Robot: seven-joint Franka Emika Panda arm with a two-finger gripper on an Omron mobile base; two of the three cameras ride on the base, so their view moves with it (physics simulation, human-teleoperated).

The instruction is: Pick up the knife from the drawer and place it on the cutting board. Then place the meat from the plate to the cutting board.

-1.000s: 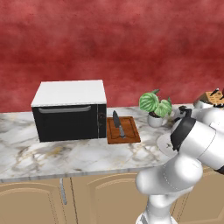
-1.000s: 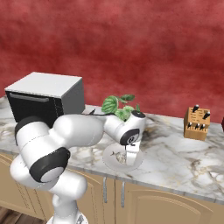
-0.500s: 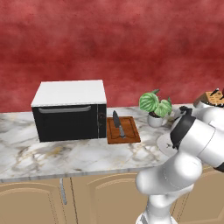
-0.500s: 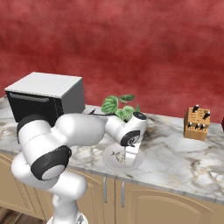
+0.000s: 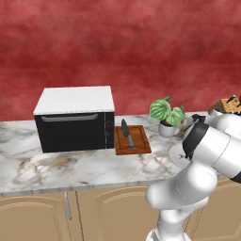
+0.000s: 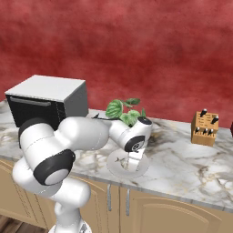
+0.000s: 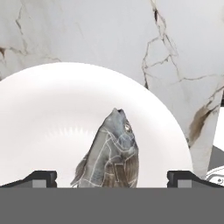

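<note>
The meat [image 7: 111, 153], a greyish fish-shaped lump, lies on the white plate [image 7: 43, 118] on the marble counter. My gripper [image 7: 112, 177] hangs close over it, open, with one dark fingertip [image 7: 41, 177] on each side of the meat and nothing gripped. From the right base view the gripper [image 6: 132, 160] points down at the plate [image 6: 113, 166] near the counter's front edge. The knife [image 5: 127, 134] rests on the reddish-brown cutting board [image 5: 139, 143], which lies just right of the black oven [image 5: 75, 122].
A potted plant [image 5: 167, 113] stands behind the plate, between the board and my arm. A tan knife block [image 6: 205, 129] sits at the far right of the counter. Cabinet doors run below the counter edge.
The hand has sunk very slightly toward the plate. The jaws stay open, and the knife, board and meat have not moved.
</note>
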